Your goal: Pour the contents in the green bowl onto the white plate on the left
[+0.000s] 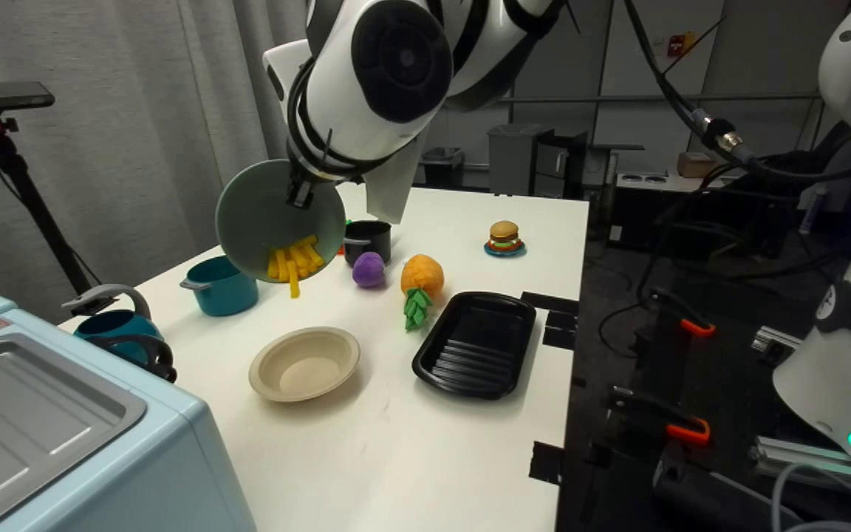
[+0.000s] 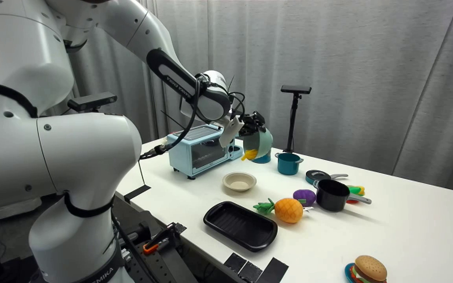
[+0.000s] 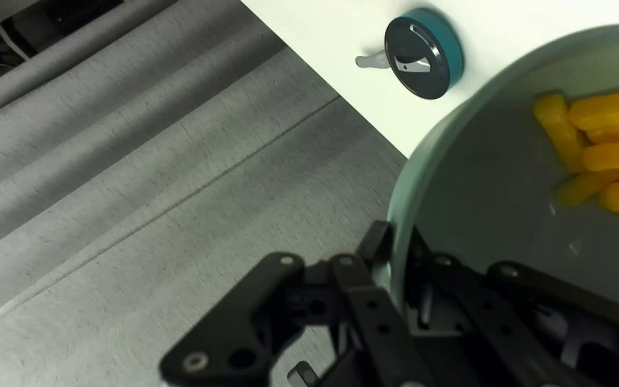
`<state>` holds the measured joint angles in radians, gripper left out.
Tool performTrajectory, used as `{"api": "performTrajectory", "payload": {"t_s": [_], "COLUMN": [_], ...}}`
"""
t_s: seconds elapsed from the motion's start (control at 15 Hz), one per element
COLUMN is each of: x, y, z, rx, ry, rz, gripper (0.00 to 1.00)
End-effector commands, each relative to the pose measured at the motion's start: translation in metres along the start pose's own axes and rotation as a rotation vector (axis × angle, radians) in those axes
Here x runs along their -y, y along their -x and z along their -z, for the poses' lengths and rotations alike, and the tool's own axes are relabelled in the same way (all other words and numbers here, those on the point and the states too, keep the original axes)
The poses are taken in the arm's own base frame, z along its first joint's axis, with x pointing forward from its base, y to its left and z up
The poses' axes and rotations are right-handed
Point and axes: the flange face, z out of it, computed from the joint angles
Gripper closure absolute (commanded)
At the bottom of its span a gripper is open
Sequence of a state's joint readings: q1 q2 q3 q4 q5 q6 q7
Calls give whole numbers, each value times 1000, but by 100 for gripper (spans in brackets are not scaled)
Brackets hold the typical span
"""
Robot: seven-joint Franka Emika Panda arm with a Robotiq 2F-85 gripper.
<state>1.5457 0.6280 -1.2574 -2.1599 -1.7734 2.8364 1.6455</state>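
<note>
Aloft over the white table (image 1: 396,458), the mint-green bowl (image 1: 259,214) hangs tipped on its side, its rim pinched in my Robotiq gripper (image 3: 397,244), yellow toy fries (image 1: 294,261) bunched along its lower wall and one poking past the lip. I see the cream-white dish (image 1: 305,367) lower down, resting near the black ridged tray (image 1: 479,343); farther off, a toy hamburger (image 1: 504,231) sits on a blue plate (image 1: 503,253).

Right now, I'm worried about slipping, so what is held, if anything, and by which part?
The gripper holds the green bowl by its rim, clamped from inside and outside.
</note>
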Motion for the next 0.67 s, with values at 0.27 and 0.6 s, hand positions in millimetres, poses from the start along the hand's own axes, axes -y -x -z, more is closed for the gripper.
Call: {"api": "performTrajectory", "payload": {"t_s": [0.27, 0.6], "x": [-7, -7], "y": [9, 7], "z": [4, 5], "rx": [-16, -43], "ry": [66, 77], "rz": [14, 43], "gripper": [98, 98]}}
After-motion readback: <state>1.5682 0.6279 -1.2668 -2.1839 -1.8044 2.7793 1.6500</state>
